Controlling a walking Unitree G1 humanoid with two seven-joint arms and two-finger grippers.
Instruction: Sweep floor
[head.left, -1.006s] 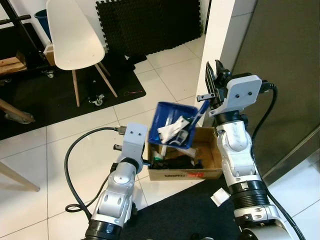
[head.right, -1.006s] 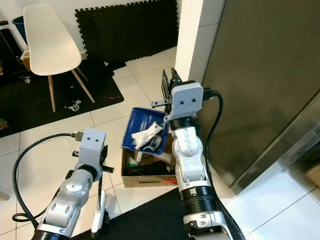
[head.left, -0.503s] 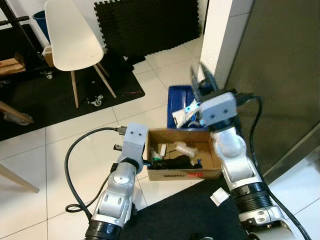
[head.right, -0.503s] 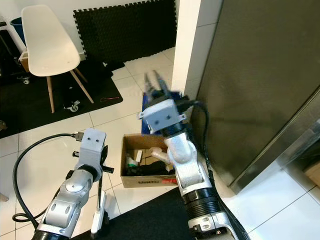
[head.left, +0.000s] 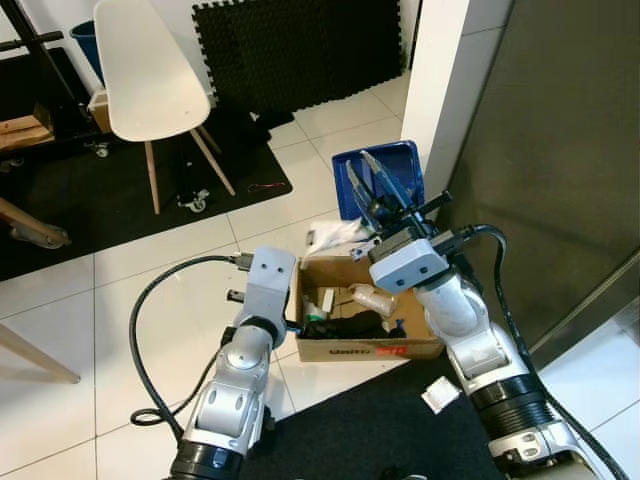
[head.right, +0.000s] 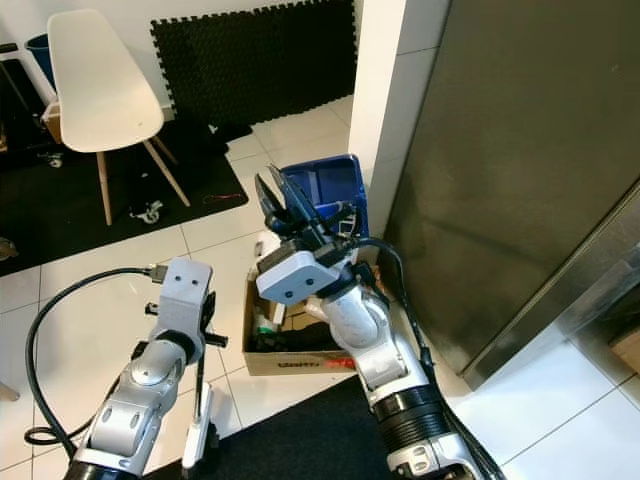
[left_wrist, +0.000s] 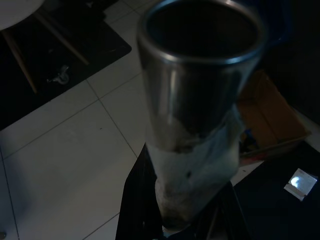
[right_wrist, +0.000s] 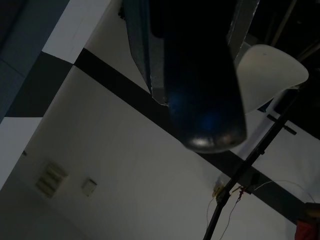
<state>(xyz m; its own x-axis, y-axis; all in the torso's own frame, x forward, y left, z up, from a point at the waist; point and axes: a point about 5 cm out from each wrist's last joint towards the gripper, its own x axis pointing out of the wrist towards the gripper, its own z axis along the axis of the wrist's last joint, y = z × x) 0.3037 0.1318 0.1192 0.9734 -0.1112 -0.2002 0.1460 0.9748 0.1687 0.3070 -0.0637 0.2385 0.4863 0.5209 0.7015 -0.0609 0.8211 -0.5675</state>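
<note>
While the right gripper (head.left: 378, 190) is lifted above the far rim of the cardboard box (head.left: 370, 348), its jaws look clamped on the blue dustpan (head.left: 400, 165). The pan stands tipped up just beyond them, and I'd guess it is held that way so its load slides into the box. White paper scraps (head.left: 338, 236) lie just beneath the jaws at the box's back edge, near the litter inside. From the other eye, the broom handle (head.right: 200, 395) hangs straight down under the left wrist, parked beside the box. Along the left gripper (left_wrist: 181, 212), the jaws grip the taped metal tube between them. Along the right jaws, a dark blue dustpan handle (right_wrist: 200, 90) sits pinched between them, with a white chair (right_wrist: 272, 70) far beyond.
</note>
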